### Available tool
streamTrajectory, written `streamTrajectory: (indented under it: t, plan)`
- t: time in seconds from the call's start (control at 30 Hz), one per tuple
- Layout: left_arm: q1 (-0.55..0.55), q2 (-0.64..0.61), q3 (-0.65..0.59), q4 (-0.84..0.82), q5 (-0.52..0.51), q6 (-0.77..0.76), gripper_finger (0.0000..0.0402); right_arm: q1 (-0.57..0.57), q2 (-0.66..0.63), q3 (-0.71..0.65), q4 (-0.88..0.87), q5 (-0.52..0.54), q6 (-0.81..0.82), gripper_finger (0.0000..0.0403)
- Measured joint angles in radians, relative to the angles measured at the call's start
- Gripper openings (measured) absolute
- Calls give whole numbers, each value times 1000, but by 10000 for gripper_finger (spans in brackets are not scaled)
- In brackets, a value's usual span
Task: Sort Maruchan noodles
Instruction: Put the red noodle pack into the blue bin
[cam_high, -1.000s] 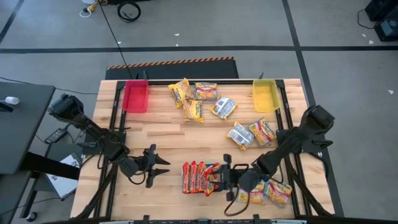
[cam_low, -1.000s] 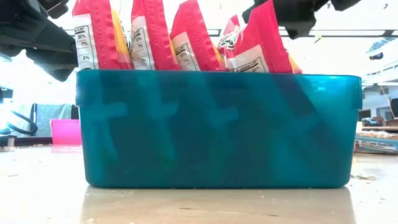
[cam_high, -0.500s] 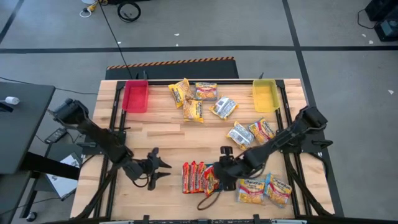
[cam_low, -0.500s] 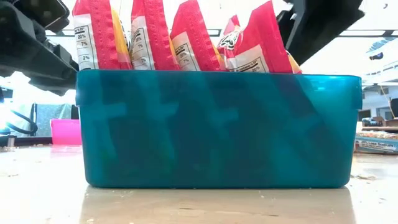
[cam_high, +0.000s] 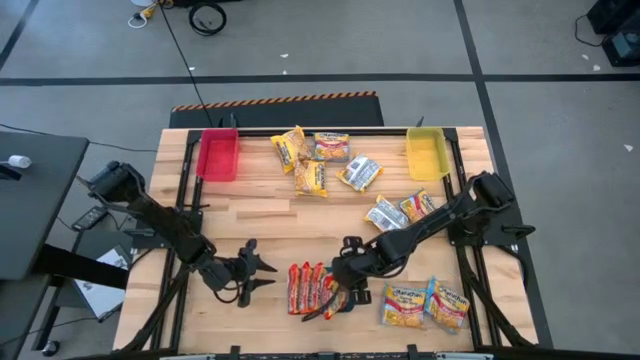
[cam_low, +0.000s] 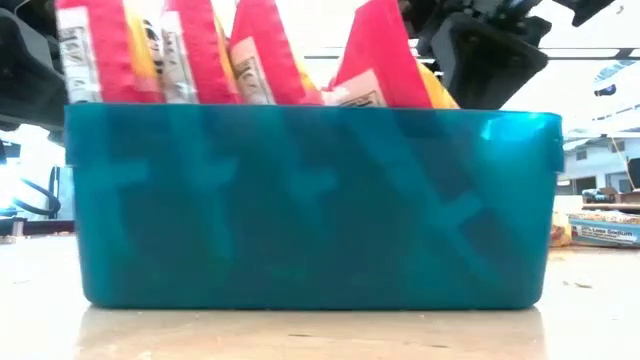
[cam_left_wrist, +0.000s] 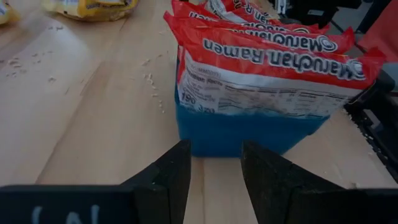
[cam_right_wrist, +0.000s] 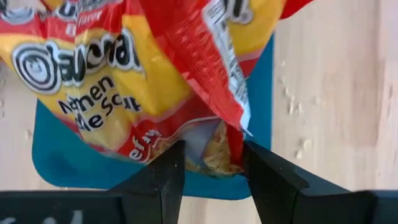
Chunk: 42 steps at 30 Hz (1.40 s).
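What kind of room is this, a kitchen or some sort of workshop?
Probably a robotics lab or test bay, not a kitchen: two dark robot arms work at a wooden table, which stands on a grey floor with marked lines, and a loose cable lies there.

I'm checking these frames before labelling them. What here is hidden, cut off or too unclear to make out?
- Low view: the teal tray fills the picture and hides the table behind it; the red packets are cut off at the top edge.
- Right wrist view: the packet blocks the tray's inside; whether the right claw grips it is unclear.
- High view: packet print is too small to read.
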Motion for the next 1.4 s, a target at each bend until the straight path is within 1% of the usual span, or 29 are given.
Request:
streamTrajectory:
  t: [0.1,0.2,0.3,0.43,0.5,0.6,0.7,0.83,0.97,1.03,1.1,1.13,1.27,1.4]
  plan:
    - [0,0,0,0,13,1,144,-13,0,0,20,4,-17,158]
    - [-10,0,0,0,18,22,144,-26,0,-15,35,10,-28,141]
    - [-25,0,0,0,45,47,141,-38,-1,-37,51,16,-29,113]
    - [-41,0,0,-1,48,59,132,-54,-3,-83,128,19,-13,67]
    - [-43,0,0,-1,48,60,127,-60,-3,-87,134,18,-1,46]
    - [-43,0,0,-2,42,62,122,-65,-3,-83,120,18,-2,33]
    - [-43,0,0,-14,13,62,122,-65,-5,-41,19,11,-35,45]
    - [-43,0,0,-27,-12,80,121,-58,-7,78,-134,28,-101,85]
    - [-43,0,0,-33,-14,112,121,-34,-9,158,-260,84,-140,128]
    - [-43,0,0,-37,-13,114,121,-22,-9,173,-287,46,-165,142]
    - [-43,0,0,-40,-13,105,117,-9,-10,163,-287,-8,-170,149]
    - [-43,0,0,-40,-11,101,115,-3,-9,150,-273,-10,-156,150]
    - [-43,0,0,-39,11,71,99,6,-9,65,-171,40,-109,147]
    - [-49,19,0,-15,21,51,81,-9,-9,-32,-42,50,-74,146]
